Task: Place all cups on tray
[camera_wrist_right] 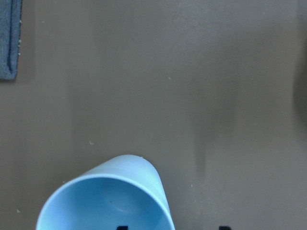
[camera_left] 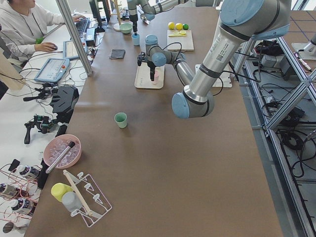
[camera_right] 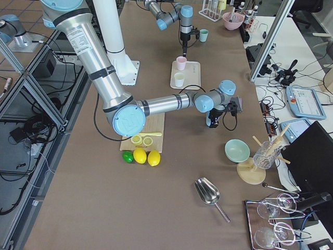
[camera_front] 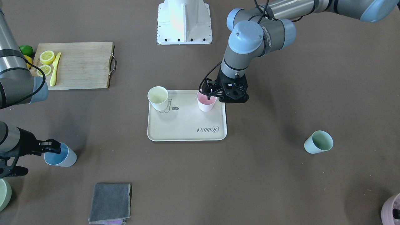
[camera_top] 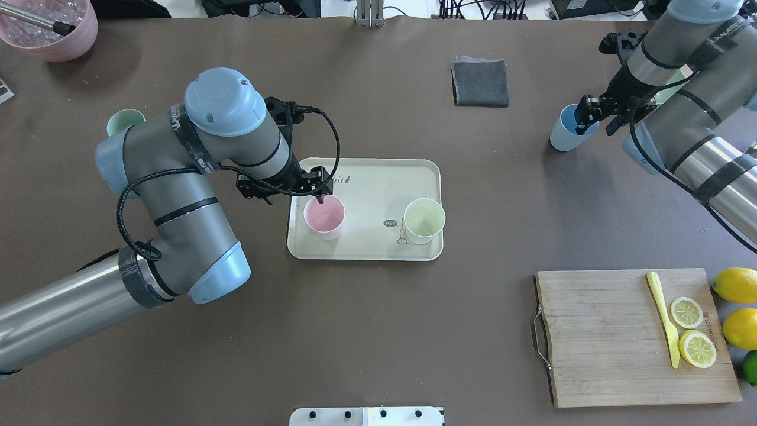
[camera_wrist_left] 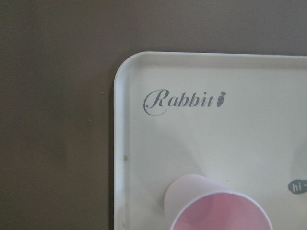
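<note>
Left gripper (camera_top: 322, 192): hangs over the far rim of the pink cup (camera_top: 324, 216) with one fingertip at the rim. It does not grip the cup and stands wide open.
Right gripper (camera_wrist_right: 172, 227): spread wide, one fingertip inside the blue cup (camera_top: 565, 136) and one outside, the cup wall between them and not pinched.
Cups on the tray (camera_top: 378, 183): the pink cup and the yellow cup (camera_top: 423, 220), upright in its two near corners, apart.
Cups on the table: the blue cup, near the grey cloth (camera_top: 480, 83), and the green cup (camera_front: 318, 142), both well apart from the tray.
Hard to see: from overhead the left arm covers most of the green cup. The left wrist view cuts off the pink cup and shows no fingers.
Open room: the tray's far half and the strip between its two cups are bare.
</note>
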